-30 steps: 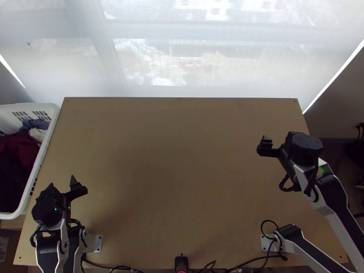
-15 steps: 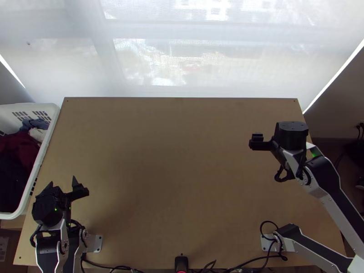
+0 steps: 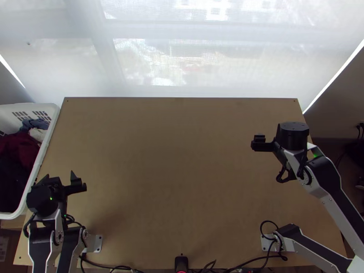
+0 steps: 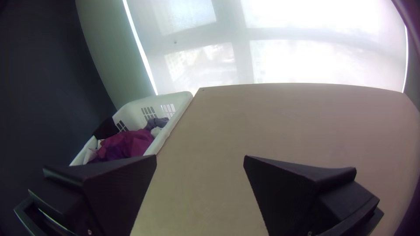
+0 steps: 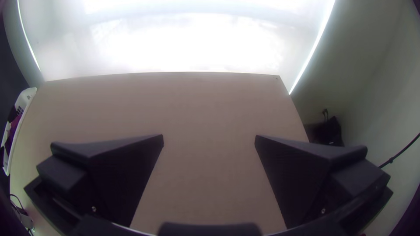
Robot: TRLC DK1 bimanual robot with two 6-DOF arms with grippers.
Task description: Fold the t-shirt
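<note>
In the top view my left gripper is over the table's near left corner, beside the laundry basket. My right gripper hangs above the right part of the table. Seen from its own wrist, the left gripper has its two fingers wide apart with bare wood between them. The right gripper is likewise open, holding nothing. Clothes lie bunched in the basket, among them a dark red cloth, also seen as a purple-red cloth in the left wrist view; which is a t-shirt I cannot tell.
The wooden table extends between the arms. A white basket with clothes stands against its left edge. Cables run along the near edge, by a small black device. A bright blind-covered window rises behind the far edge.
My left gripper has shifted slightly left in the top view. My right gripper has moved away from the near edge and a little left, then slightly back right over the last half second.
</note>
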